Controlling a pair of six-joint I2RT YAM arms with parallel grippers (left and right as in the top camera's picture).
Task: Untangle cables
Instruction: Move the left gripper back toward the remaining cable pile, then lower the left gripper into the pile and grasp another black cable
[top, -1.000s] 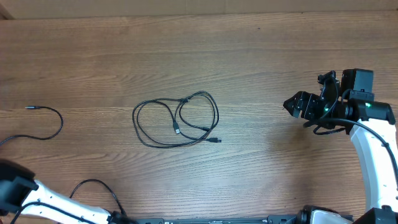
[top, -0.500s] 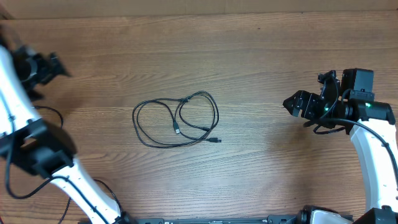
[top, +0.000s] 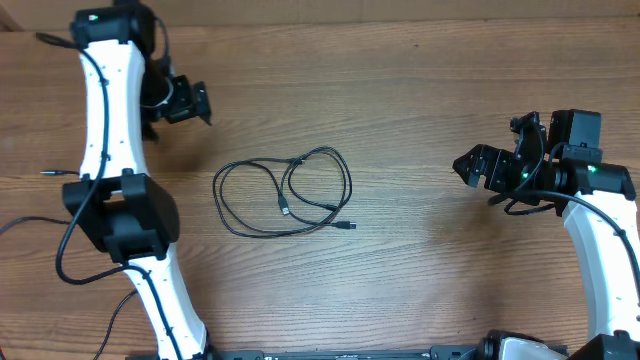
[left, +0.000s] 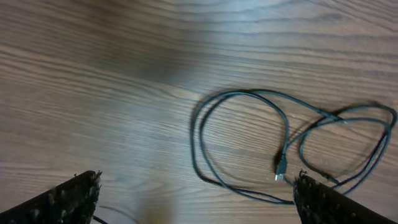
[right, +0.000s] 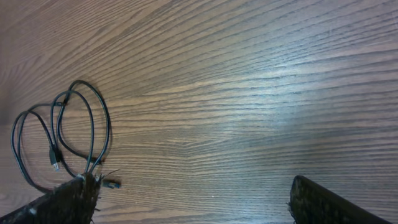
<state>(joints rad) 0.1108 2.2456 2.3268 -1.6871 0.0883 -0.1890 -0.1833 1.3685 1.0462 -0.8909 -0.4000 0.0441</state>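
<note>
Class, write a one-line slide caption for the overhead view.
Tangled black cables lie mid-table between the open left gripper and open right gripper, neither touching them.

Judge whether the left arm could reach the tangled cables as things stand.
Probably yes: the left fingers are open near the cables, with only bare table between them and nothing blocking.

The surface (top: 420, 100) is brown wood-grain with a soft satin sheen. The cables (top: 284, 200) have smooth, matt black sheaths. The arm shells (top: 100, 110) are glossy white plastic; the jaws look black and gritty.
</note>
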